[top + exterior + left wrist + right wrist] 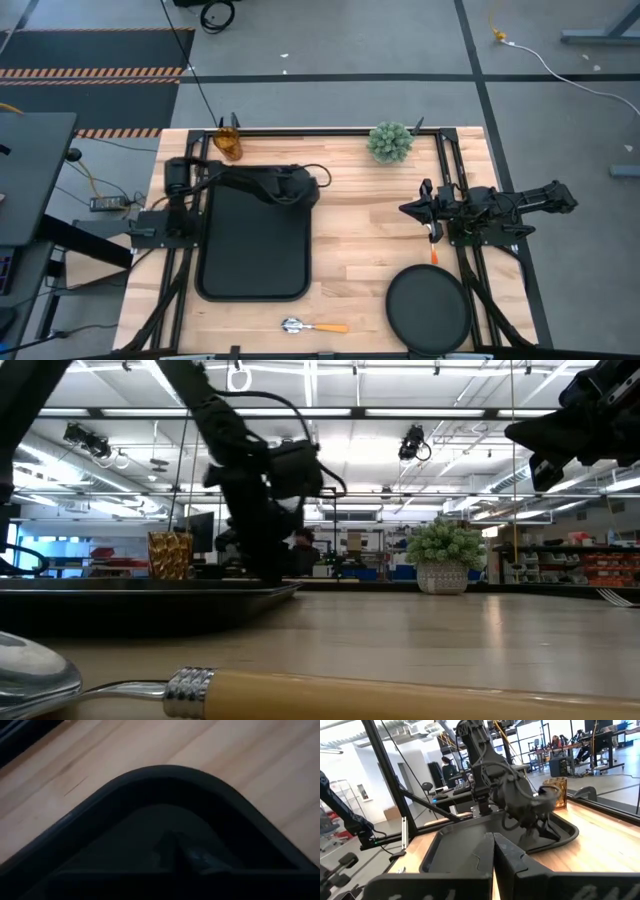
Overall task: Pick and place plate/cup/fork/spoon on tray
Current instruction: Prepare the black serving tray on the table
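Pale wooden planks make up the table [360, 250] I work at, framed by dark rails, with a grey floor around it. On its left half lies the tray [255, 245], long side running away from the front edge, and my left gripper [300, 187] is down at the tray's far right corner with its fingers pinched together; from above I cannot tell whether they pinch the rim or only rest on it. My left wrist camera fills in only that rounded corner of the tray [165, 785] against the planks. The cup [228, 143] stands on the wood just beyond the tray's far left corner; from table height it shows as an amber tumbler [170, 555] behind the tray's rim. The spoon [315, 326] lies near the front edge, apart from the tray, bowl pointing left, and the low camera has it right up close, bowl and handle across the foreground. The plate [429, 303] sits at the front right. My right gripper [420, 209] waits above the right side of the table, fingers closed together, with the orange handle of the fork [434, 252] showing just beside it, between arm and plate. Only the overhead view shows that handle. A spiky green plant [390, 142] stands at the far edge.
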Controlling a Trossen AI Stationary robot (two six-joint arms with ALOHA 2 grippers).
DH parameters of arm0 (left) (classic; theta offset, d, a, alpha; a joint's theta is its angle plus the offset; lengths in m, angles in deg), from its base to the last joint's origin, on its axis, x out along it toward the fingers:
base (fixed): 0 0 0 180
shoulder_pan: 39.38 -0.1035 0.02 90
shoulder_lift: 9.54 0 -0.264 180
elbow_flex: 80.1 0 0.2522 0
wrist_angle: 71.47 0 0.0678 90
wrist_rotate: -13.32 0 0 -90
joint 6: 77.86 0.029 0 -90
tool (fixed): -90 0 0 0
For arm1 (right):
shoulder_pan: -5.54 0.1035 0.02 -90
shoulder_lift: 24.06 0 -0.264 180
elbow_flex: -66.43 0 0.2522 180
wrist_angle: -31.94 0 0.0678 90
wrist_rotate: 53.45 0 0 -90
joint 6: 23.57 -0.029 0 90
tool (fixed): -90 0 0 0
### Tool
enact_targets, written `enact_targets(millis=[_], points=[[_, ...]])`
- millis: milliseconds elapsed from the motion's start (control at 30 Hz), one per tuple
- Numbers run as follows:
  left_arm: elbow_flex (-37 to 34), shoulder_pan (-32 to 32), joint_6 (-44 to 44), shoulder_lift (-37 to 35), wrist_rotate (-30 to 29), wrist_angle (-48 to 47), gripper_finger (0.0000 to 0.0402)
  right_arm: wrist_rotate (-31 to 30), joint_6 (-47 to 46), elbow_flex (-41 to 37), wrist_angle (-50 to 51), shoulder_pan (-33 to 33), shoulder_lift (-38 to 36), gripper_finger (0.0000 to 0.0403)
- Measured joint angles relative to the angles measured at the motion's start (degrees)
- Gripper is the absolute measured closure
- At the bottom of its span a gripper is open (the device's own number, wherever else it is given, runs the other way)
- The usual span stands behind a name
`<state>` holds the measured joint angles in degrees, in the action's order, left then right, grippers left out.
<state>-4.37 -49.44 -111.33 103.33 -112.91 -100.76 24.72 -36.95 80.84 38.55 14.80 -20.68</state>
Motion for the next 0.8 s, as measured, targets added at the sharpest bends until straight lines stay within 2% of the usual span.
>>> enact_targets(millis=[133,300,400,533,800], points=[[6.98,-0.26,0.48,4.29,-0.05,-5.46,0.0395,-0.02,0.01,0.0,-0.6,0.0,0.0,0.0394],[10.53,0.37,4.35,6.31,1.95,-3.01,0.0394,-0.02,-0.01,0.0,-0.57,0.0,0.0,0.0394],[11.15,2.17,6.91,6.34,6.9,2.14,0.0393,-0.02,0.0,0.0,-0.77,0.0,0.0,0.0394],[11.23,6.05,10.55,6.37,16.92,11.34,0.0393,-0.02,-0.01,0.0,-0.93,0.0,0.0,0.0394],[11.05,17.43,26.06,6.37,29.47,24.77,0.0393,-0.02,-0.01,0.0,-0.93,0.0,0.0,0.0394]])
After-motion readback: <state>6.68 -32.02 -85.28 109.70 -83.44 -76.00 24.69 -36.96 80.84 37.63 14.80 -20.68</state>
